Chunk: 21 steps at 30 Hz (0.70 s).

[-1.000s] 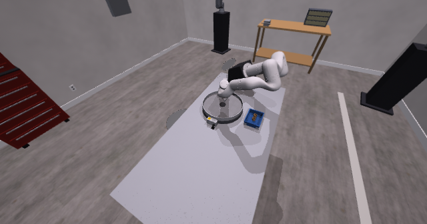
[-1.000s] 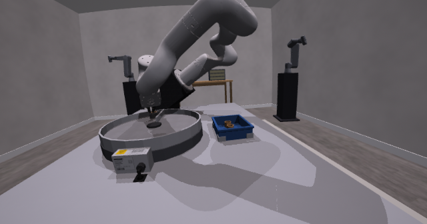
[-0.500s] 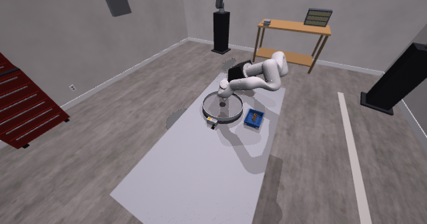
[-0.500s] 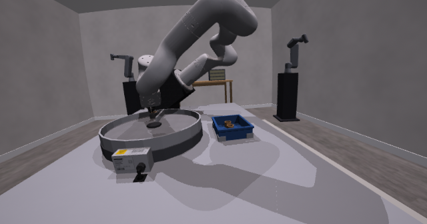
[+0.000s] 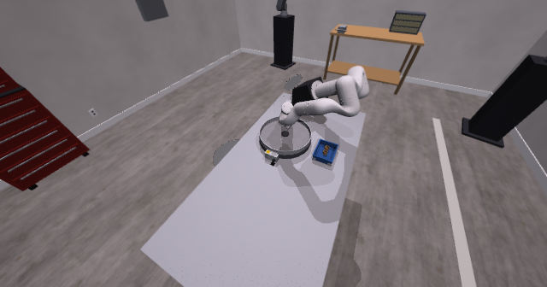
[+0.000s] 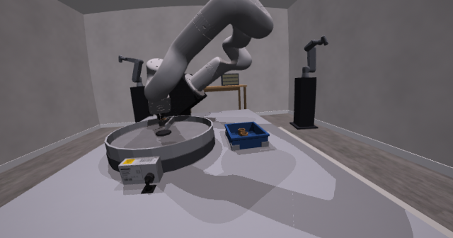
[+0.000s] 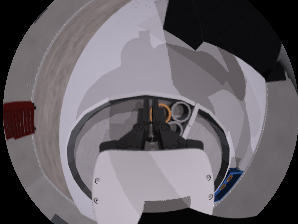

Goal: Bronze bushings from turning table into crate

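Observation:
The round grey turning table [image 5: 285, 137] stands on the white table top, and it also shows in the exterior view [image 6: 161, 139]. My gripper [image 6: 161, 118] is low over its far side, behind the dark centre hub [image 6: 163, 133]. In the wrist view my gripper [image 7: 150, 106] is shut on the wall of a bronze bushing [image 7: 160, 112] that rests on the disc. Two steel bushings [image 7: 181, 113] lie just right of it. The blue crate [image 6: 246, 137] stands right of the turning table and holds two bronze bushings [image 6: 242, 132].
A grey control box [image 6: 139, 169] with a knob sits against the front of the turning table. The raised rim rings the disc. My arm arches over the far side of the turning table. Pedestals with other arms and a wooden shelf stand far off.

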Motion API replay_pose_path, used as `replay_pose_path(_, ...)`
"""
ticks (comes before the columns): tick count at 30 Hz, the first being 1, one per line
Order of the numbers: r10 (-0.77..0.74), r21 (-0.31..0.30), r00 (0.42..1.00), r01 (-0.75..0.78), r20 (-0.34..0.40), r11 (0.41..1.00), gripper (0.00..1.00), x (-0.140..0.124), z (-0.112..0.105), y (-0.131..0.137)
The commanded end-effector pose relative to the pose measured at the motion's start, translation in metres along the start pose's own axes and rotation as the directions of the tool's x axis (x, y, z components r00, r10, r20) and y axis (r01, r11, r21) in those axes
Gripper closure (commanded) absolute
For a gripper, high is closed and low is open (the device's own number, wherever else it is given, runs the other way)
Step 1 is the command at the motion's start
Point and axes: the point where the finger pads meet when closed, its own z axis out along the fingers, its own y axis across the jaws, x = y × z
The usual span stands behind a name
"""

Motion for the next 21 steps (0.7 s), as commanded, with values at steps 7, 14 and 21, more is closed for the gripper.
replay_pose_path(7,0.000,-0.001,1.000,0.000,0.001,1.000,1.00,0.0001,-0.0002,0.0003)
replay_pose_path(14,0.000,-0.001,1.000,0.000,0.001,1.000,1.00,0.0002,-0.0003,0.0003)
replay_pose_path(21,0.000,-0.001,1.000,0.000,0.001,1.000,1.00,0.0047,-0.0056,0.0003)
